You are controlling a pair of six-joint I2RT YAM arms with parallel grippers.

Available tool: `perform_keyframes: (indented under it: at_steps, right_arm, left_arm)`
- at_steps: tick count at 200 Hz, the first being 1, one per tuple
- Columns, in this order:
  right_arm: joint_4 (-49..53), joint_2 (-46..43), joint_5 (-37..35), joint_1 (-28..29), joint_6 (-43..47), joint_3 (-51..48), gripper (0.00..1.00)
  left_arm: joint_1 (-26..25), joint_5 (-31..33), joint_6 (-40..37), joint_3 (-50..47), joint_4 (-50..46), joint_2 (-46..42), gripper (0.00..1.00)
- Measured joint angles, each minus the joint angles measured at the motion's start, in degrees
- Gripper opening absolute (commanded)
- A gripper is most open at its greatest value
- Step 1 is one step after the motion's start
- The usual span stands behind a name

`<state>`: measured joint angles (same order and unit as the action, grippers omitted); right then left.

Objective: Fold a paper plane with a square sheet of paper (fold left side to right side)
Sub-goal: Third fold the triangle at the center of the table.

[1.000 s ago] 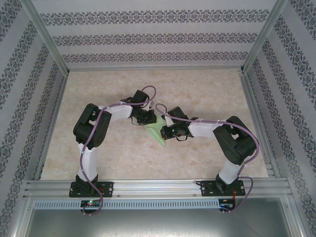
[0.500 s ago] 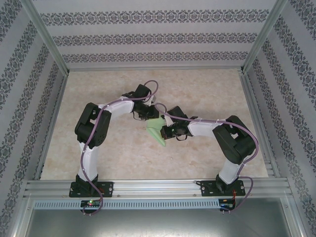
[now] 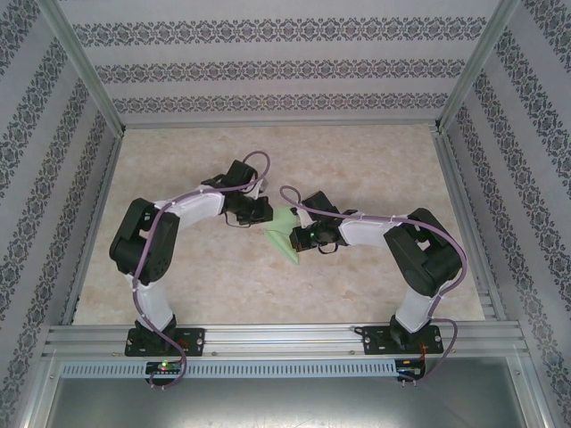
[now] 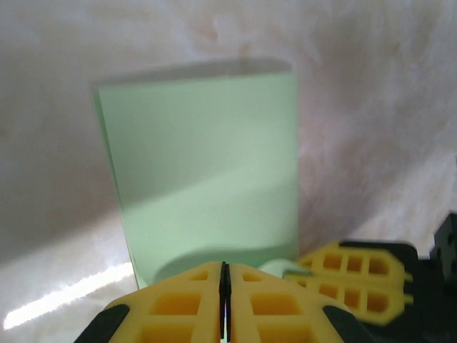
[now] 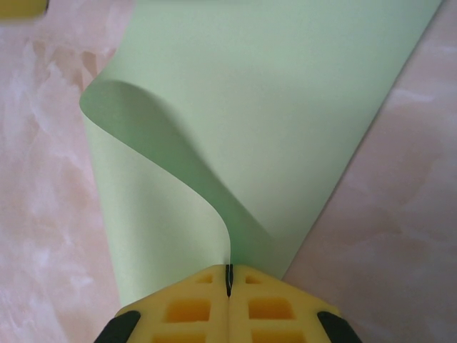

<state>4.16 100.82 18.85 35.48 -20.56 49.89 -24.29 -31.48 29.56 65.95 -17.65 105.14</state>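
Plainly, the right gripper [image 5: 228, 277] is seen closed tight, its yellow fingers pinched on a lifted edge of the square sheet of paper [image 5: 285, 107]. From that nip the upper layer is curled over toward 10 o'clock, while the lower layer is left flat on the table [image 3: 178, 160]. The left gripper [image 4: 223, 270] is seen with its jaws slightly open, its tips at the near edge of the folded sheet; whether paper is caught between them cannot be told. In the top view the sheet is found at mid-table, with the left gripper at its 10 o'clock and the right at its 4 o'clock. Bare marbled surface is left open on every side, widest toward 12 o'clock. The table is bounded by aluminium rails [image 3: 277, 337] at 6 o'clock and by patterned walls [image 3: 285, 53] at 9, 12 and 3 o'clock.
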Motion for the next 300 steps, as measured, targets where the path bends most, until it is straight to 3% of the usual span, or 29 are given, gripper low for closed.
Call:
perform_keyframes:
  at_steps: [42, 102, 286, 300]
  right_arm:
    - [0.6, 0.2, 0.0, 0.0, 0.4, 0.4, 0.0]
    - [1.2, 0.3, 0.0, 0.0, 1.1, 0.7, 0.0]
    - [3.1, 1.0, -0.2, 0.4, 1.5, 2.3, 0.0]
    - [3.7, 1.1, -0.2, 0.4, 1.5, 2.8, 0.09]
  left_arm:
    - [-0.4, -6.1, 4.6, -7.1, 10.1, -2.3, 0.12]
    - [-3.5, -8.0, 7.4, -7.7, 17.0, -0.5, 0.12]
    - [-4.2, -5.3, 8.2, -14.1, 19.6, 1.0, 0.12]
    - [-4.2, -4.9, 8.2, -14.6, 19.9, 0.6, 0.12]
